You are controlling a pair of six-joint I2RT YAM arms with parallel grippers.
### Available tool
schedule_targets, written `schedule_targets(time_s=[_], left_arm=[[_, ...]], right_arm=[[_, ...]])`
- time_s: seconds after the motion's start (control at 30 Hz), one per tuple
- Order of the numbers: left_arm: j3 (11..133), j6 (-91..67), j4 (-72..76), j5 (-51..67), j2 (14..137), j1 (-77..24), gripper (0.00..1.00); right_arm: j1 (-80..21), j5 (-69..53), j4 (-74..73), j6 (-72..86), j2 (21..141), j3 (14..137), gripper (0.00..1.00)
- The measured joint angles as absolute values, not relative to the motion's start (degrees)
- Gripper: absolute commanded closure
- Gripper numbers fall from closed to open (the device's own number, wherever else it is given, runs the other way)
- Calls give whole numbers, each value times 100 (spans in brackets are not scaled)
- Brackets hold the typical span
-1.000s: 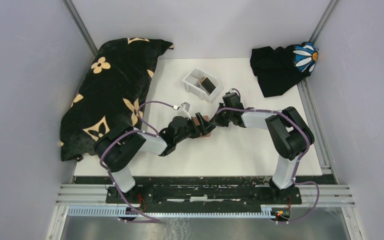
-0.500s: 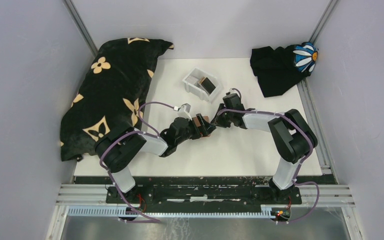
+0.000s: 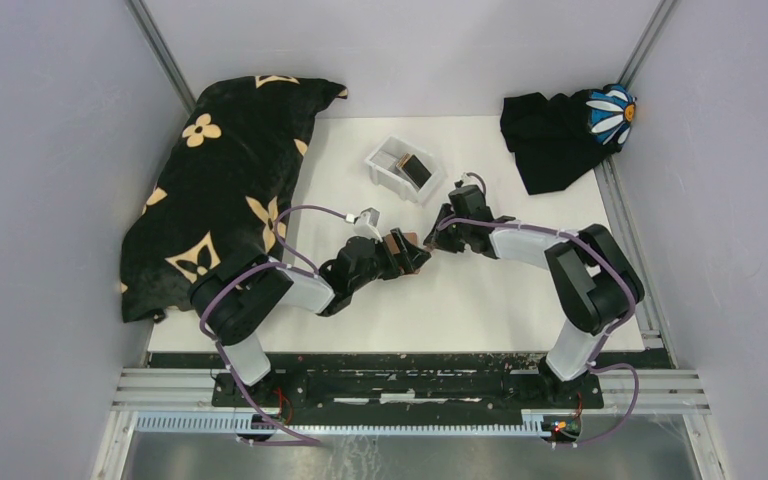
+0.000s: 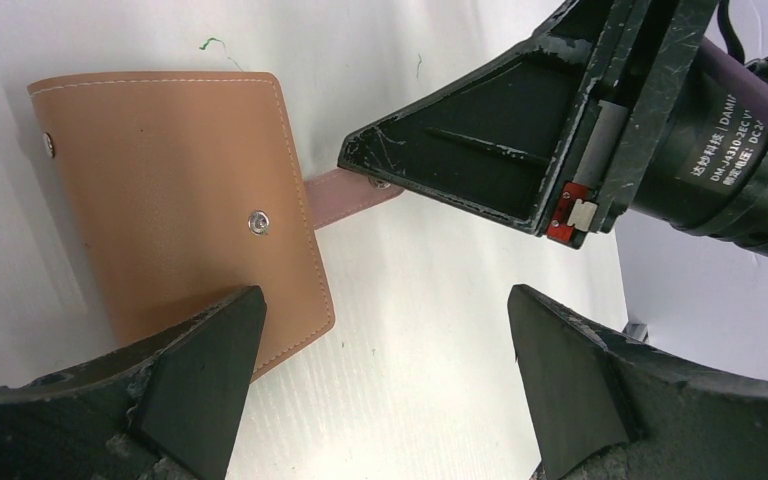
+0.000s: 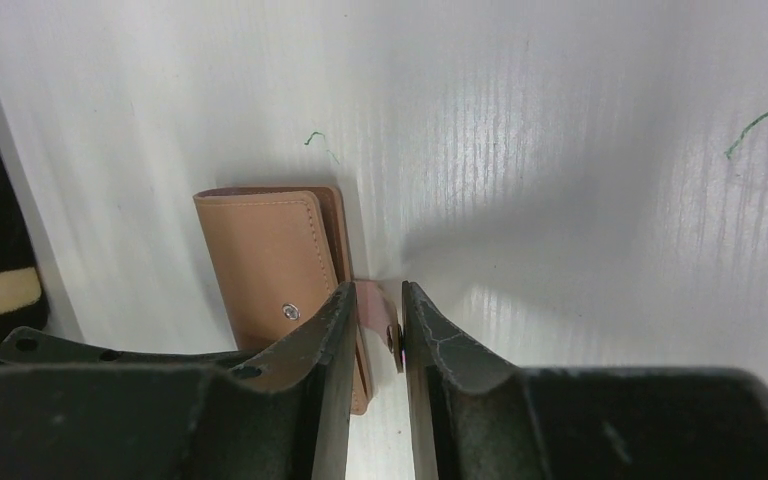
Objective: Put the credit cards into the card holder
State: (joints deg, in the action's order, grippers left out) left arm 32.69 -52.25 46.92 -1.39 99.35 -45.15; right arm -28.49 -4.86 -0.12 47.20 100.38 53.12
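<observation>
In the top view, the left pincer [image 3: 397, 252] and the right pincer [image 3: 437, 238] meet nose to nose over the white tabletop [image 3: 480, 300]. The tan card holder [image 3: 410, 252] lies between them, partly under the left pincer. Beyond the right pincer, further from the arm bases, stands a small white tray [image 3: 380, 158] with a dark card [image 3: 416, 167] inside it.

In the left wrist view, the left pincer [image 4: 382, 305] is spread wide. The card holder [image 4: 175, 200] lies closed and flat, ahead of it and toward its left finger [image 4: 205, 375]. This finger overlaps the near edge of the holder. A round snap [image 4: 257, 222] shows on the cover. The strap tab [image 4: 345, 192] sticks out sideways, and the tip of the right pincer [image 4: 360, 155] sits on the end of it.

In the right wrist view, the fingers [image 5: 332, 335] of the right pincer [image 5: 378, 305] stand only a little apart. The strap tab [image 5: 370, 298] lies in the narrow gap between them. I cannot tell whether they pinch it. The card holder [image 5: 265, 250] lies just ahead, on the side of the left finger.
</observation>
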Motion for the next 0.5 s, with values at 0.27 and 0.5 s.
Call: schedule_targets(time_s=[0.27,0.5], left_arm=[[3238,-5225,4720,-148,9915,-4512,1],[3232,-5227,4720,-161,9913,-4515,1]], right_arm=[[-2849,-401,-134,4661,9837,5284,74],[-2849,-384,-163,4654,9751,5201,77]])
